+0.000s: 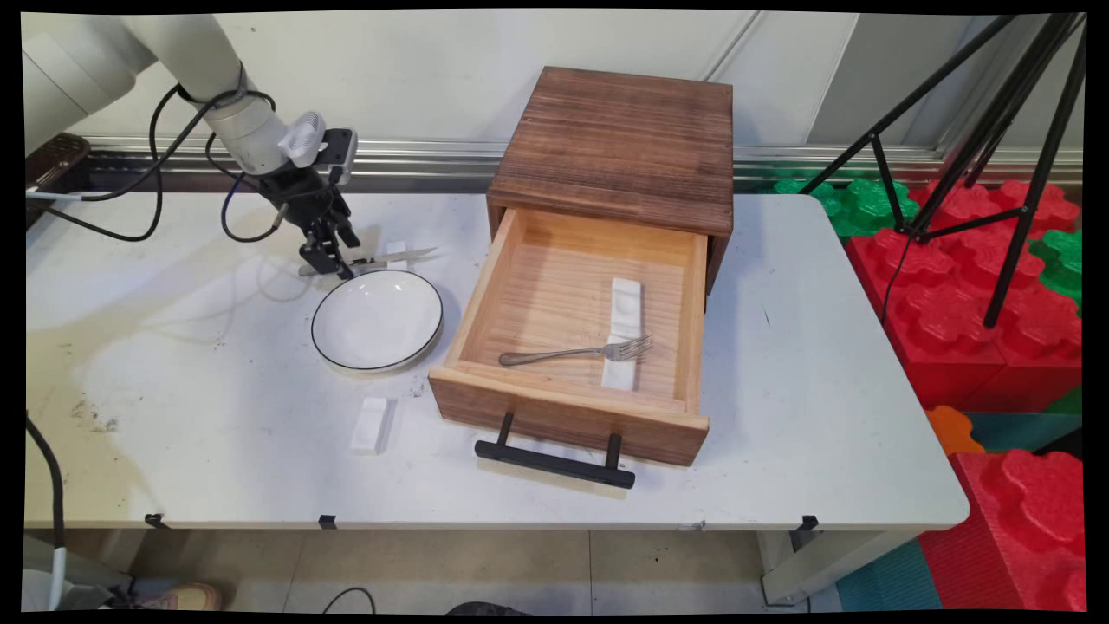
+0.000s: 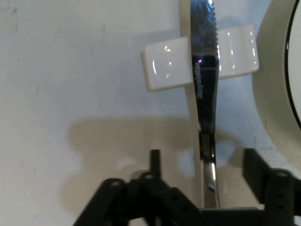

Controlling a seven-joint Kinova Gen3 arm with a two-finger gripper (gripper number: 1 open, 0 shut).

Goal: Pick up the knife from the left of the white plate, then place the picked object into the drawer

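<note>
knife (image 2: 204, 94): silver table knife lying across a small white rest (image 2: 162, 68) on the table (image 1: 823, 347), in the upper left of the main view, just above the plate; its serrated blade points toward the top of the hand view and its handle runs down between the gripper's fingers.
gripper (image 1: 327, 264): black two-finger gripper lowered over the knife's handle end; its jaws stand apart, one finger on each side of the handle, neither seen pressing it.
plate (image 1: 377, 320): white, round, with a thin black rim, left of centre, just below the knife and the gripper.
second rest (image 1: 370, 425): small white block on the table below the plate, near the drawer's front left corner.
drawer (image 1: 567, 407): pulled out of a dark wooden box (image 1: 619, 143) at centre, with a black handle on its front.
fork (image 1: 576, 351): silver, inside the drawer, tines lying on a third white rest (image 1: 624, 303).
</note>
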